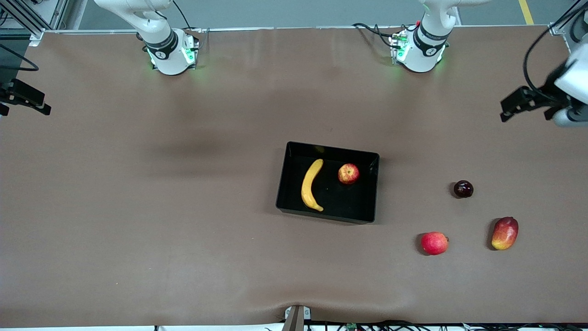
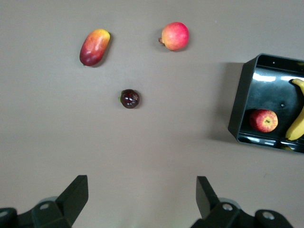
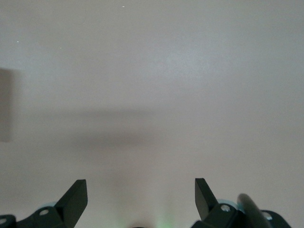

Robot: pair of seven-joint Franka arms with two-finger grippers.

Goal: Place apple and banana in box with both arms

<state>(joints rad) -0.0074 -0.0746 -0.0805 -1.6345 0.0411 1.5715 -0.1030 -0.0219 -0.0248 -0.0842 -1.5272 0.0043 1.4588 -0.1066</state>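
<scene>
Both fruits already lie in the box [image 1: 373, 193], so the task looks finished. The banana [image 1: 311, 185], plain yellow and curved, sits at the tray's nine o'clock; the apple [image 1: 348, 174], red with pale streaks, at two o'clock, apart from it. The left gripper [image 2: 141, 194] and right gripper [image 3: 141, 195] hang over bare table [image 1: 138, 207], jaws wide and empty

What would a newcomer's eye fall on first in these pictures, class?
First, the black box at the middle of the table, with the yellow banana and the apple lying apart inside it. Next, three loose fruits toward the left arm's end: a mango, a pinkish-red fruit and a small dark fruit. Both pincers, the left and the right, hang open and empty.
</scene>
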